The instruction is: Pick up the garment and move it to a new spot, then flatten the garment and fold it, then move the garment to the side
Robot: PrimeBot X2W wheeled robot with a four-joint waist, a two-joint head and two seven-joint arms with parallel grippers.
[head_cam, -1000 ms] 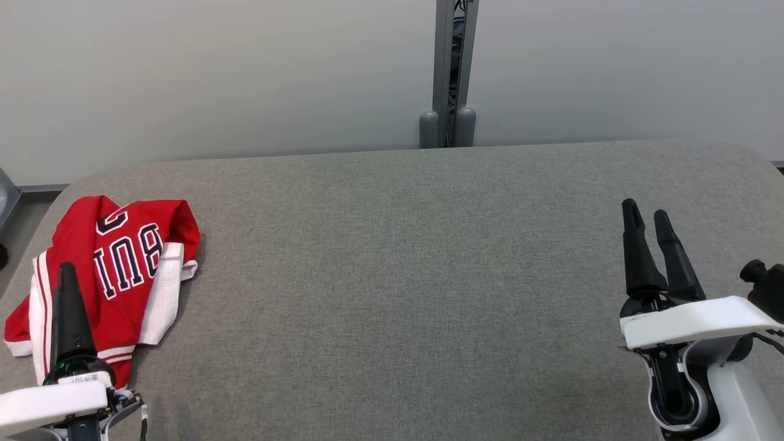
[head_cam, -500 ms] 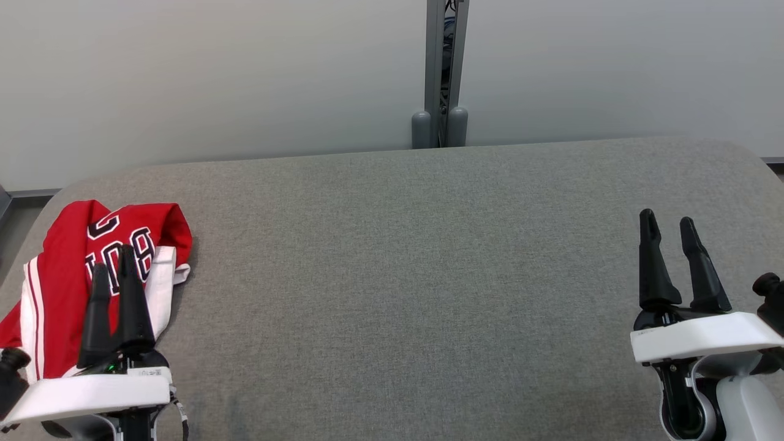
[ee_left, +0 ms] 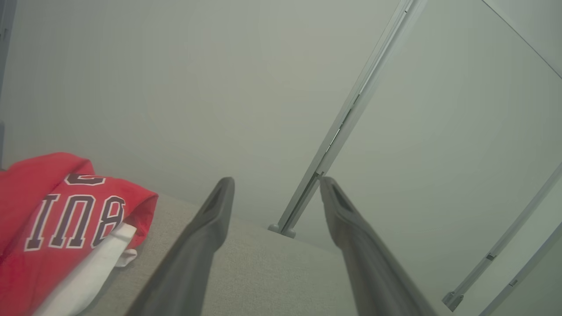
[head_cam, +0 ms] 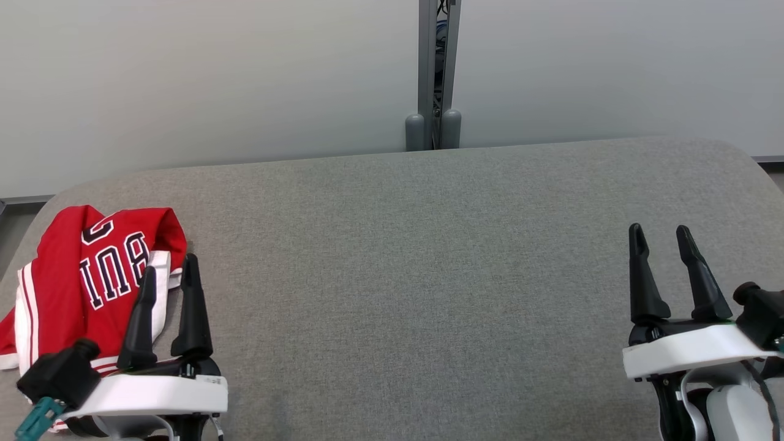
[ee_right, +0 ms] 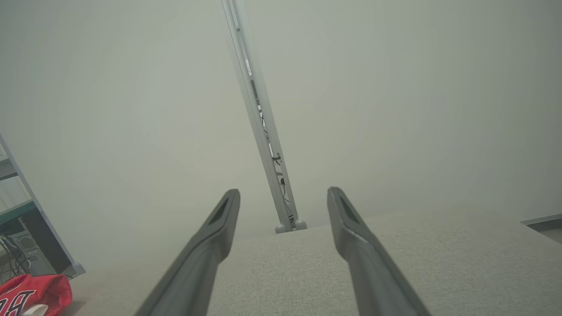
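Garment (head_cam: 61, 269) at grey table's (head_cam: 398, 275) left edge, metal post (head_cam: 424, 73) behind.

Soft even light, hazy wrist views

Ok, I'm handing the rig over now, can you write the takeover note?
Left gripper: jaws open, empty, just right of the garment.
Right gripper: jaws open, empty, over the right end of the table.
The garment, a red jersey, lies in a rough fold at the table's left end, lettering up.
Done: it appears folded and set aside.
Left: probably only checking the fold, which looks untidy.
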